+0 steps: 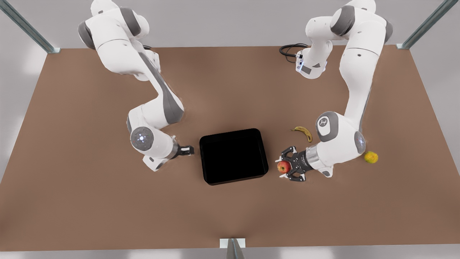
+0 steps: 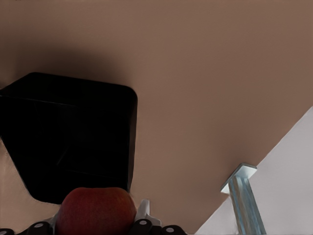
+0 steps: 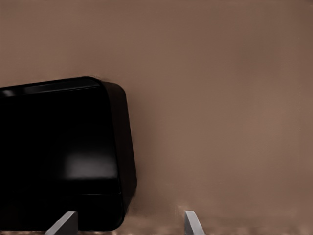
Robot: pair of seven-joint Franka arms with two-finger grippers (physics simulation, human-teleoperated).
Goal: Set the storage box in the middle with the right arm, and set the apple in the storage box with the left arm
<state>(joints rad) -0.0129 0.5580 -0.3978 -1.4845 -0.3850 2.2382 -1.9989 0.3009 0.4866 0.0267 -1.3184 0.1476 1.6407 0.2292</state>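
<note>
Apple (image 1: 284,166) sits pinched in the left gripper (image 1: 284,167) fingers just left of the centred storage box (image 1: 233,156); right gripper (image 1: 189,150) spread, waiting; premature release risks dropping fruit outside the wall.

Light is even and soft, falling from above onto the brown table (image 1: 107,201), which shows pale diffuse patches near its far middle and beside the storage box (image 1: 233,156). Shadows are faint: a soft dark smudge lies on the table beyond the storage box in the left wrist view. The box interior reads as flat black, with one dull sheen on its floor in the right wrist view. Edges look slightly smeared throughout.
</note>
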